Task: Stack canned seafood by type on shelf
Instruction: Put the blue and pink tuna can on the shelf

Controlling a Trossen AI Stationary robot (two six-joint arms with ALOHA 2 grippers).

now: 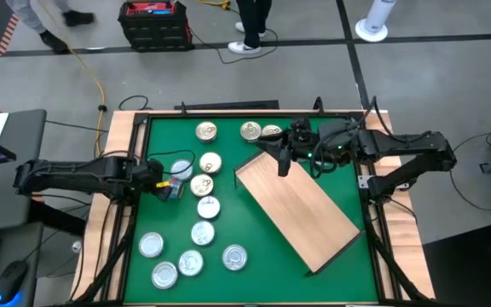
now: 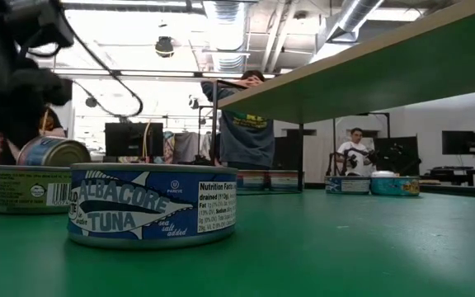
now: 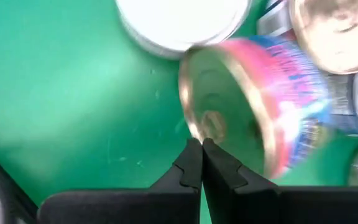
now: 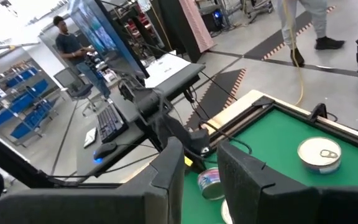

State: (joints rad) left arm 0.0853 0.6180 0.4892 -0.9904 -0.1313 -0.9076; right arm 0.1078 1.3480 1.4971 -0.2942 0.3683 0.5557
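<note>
Thirteen tins of canned seafood show on the green mat [image 1: 169,136] in the high view. Three lie in a row at 12 o'clock: one apart [image 1: 205,130] and two touching [image 1: 250,130]. Five run in a loose column from the centre toward 8 o'clock [image 1: 208,207]. Four sit in a cluster at 7 o'clock [image 1: 191,262]. The last is one tilted tin [image 1: 173,189] at 9 o'clock, at the tip of the left gripper [image 1: 164,182]. That gripper's two fingers are pressed fully together. In its wrist view they meet with no gap [image 3: 202,144], and their tips touch the rim of the tilted tin's gold lid [image 3: 253,106]. Nothing can be seen caught between them. The tin, with a pink and blue label, leans on its edge against its neighbours. There is one shelf [image 1: 305,213], a light-wood board lying diagonally from the centre toward 4 o'clock. In the low view it stands above the mat on thin black legs. The right gripper [image 1: 284,162] is high above the shelf, with nothing between its fingers. The low view has a blue albacore tuna tin [image 2: 151,205] nearest, and two people are in the room beyond the table.
</note>
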